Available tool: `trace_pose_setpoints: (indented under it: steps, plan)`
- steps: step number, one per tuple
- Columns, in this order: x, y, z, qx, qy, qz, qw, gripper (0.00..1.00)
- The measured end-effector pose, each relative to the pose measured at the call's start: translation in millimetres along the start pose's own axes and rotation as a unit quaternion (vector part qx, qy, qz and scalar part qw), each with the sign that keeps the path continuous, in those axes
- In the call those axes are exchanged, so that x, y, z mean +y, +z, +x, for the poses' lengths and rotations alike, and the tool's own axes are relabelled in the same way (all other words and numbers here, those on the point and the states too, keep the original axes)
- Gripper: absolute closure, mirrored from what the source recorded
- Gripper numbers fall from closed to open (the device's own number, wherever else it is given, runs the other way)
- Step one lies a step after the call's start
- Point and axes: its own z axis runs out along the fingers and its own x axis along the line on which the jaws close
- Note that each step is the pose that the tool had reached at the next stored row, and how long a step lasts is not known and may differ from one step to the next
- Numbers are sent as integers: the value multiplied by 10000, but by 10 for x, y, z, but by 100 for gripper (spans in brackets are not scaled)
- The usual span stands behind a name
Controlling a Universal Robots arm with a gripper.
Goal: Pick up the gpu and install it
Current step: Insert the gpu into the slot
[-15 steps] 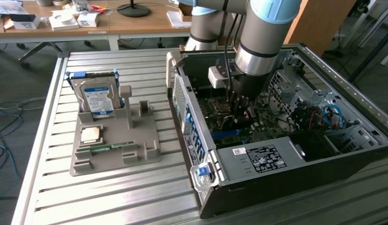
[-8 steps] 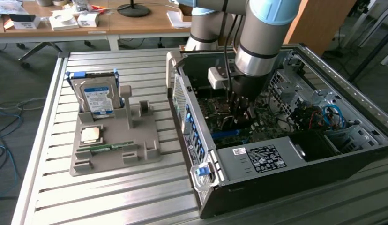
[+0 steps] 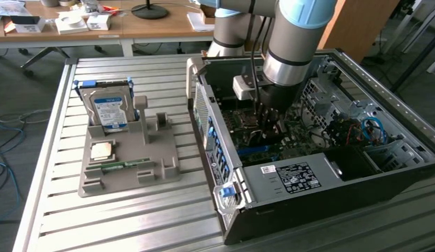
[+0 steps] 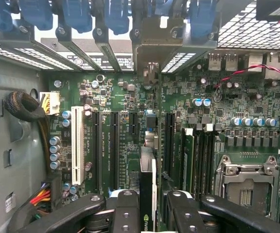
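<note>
Gripping: the gripper (image 4: pixel 148 213) is clamped on the gpu (image 4: pixel 148 187), with a black finger (image 4: pixel 125 213) against each face of the card.
Gpu: inside the case (image 3: pixel 322 215), edge-on over the motherboard (image 4: pixel 125 97) and in line with its long black slots (image 4: pixel 114 145). Whether it sits in a slot cannot be told.
Gpu marking: a small green-and-white logo on the card's upper edge between the fingers; its lettering cannot be read.
Arm (image 3: pixel 294 58): comes down from above into the open case.
Motherboard print: white lettering between the slots, too fine to read. A white slot (image 4: pixel 77 138) and a CPU socket (image 4: pixel 247 182) also sit on the board.
Case sticker (image 3: pixel 296 178): a dark label with white print and a small white tag, on the grey box in the case's near corner. The text is too small to read.
Holder (image 3: pixel 130 173): just beside the case, on the exterior view's left, on the slatted table (image 3: pixel 133 226).
Drive (image 3: pixel 109 107): upright in the holder; the wording on its blue-and-white label is illegible.
RAM (image 3: pixel 123 166): a green stick lying in the holder.
</note>
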Motion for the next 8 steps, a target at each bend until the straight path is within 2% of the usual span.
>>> trace_pose_setpoints:
  steps: [8]
  plan:
    - [14, 9, 1, 1, -1, 0, 10000, 73]
